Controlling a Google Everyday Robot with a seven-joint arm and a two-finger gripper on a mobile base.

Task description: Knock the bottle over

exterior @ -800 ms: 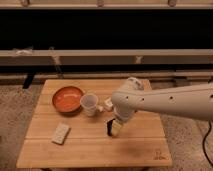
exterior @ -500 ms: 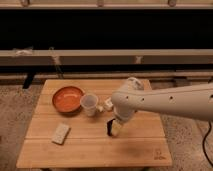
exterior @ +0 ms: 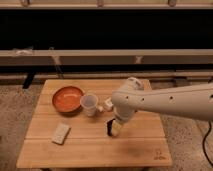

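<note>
Item: bottle, small, whitish-grey, short.
Location: on the wooden table, just beside the clear cup, at the cup's 3 o'clock.
Posture: cannot tell whether it stands or lies; the arm crowds its right side.
Gripper: the gripper hangs well above the boards at the bottle's 5 o'clock, near it but apart.
Gripper state: cannot tell how far open it is or whether it carries anything; the bottle is not in it.
Arm: white, enters from the table's 3 o'clock edge.
Other stock: orange bowl at the cup's 9 o'clock, touching or nearly so; pale sponge at the cup's 7 o'clock, well apart.
Handling, judged: probably light and stiff with a narrow base, so it should tip readily. Its smooth skin may skid or roll rather than topple. Not fragile.
Where to take it, judged: no grasp is needed. Push high on its side, near the top, not at the foot.
Caution, judged: a shove toward 9 o'clock would drive it into the cup, which is also light.
</note>
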